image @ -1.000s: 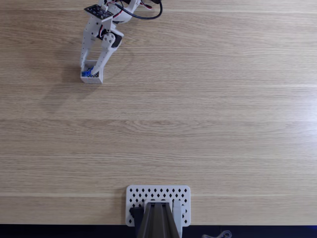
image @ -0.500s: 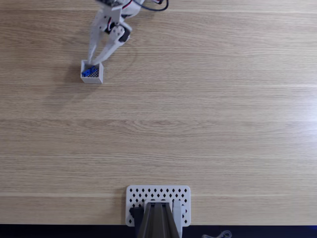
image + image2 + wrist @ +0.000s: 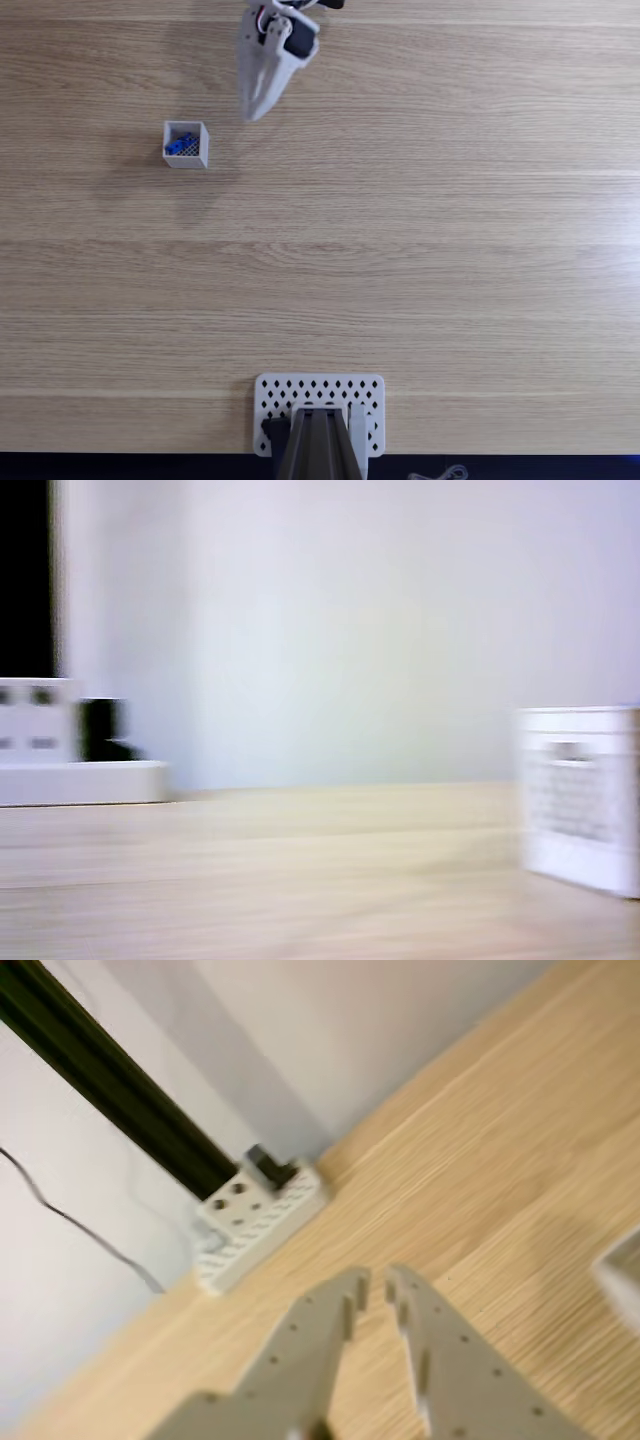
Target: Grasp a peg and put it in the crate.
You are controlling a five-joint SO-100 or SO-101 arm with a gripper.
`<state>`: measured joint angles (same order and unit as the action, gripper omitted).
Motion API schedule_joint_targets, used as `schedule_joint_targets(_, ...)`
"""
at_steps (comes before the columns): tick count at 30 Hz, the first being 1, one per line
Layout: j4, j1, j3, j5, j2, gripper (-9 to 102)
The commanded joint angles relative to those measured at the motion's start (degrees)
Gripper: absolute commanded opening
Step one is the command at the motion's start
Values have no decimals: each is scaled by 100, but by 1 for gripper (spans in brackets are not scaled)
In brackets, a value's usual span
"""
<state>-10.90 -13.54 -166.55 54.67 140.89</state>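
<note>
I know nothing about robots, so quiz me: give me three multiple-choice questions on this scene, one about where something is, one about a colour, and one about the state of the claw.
1. Where is the peg?
A. Inside the crate
B. On the bare table
C. Between the fingers

2. What colour is the peg?
A. Red
B. Blue
C. Green

3. How does the gripper stand?
A. Shut on the peg
B. Resting inside the crate
C. Holding nothing, away from the crate

Answers:
1. A: in the fixed view the peg lies within the walls of the crate.
2. B: it shows bright blue against the crate's holed bottom.
3. C: in the fixed view the gripper is off to the crate's right; in the wrist view only a narrow gap lies between its fingertips, with nothing in it.
</note>
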Motion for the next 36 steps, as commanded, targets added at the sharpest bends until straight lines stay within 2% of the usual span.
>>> schedule_joint_targets(1,1274,519,123,-1345,1063,-1)
schedule_joint_targets(8,3032,1345,114,-3419,1705,-1)
schedule_joint_targets(15,3867,1582,97,-4860,1758,-1)
schedule_joint_targets(26,3981,1582,-598,-5203,2602,-1)
schedule_joint_targets(36,4605,1494,-888,-5212,3691,-1)
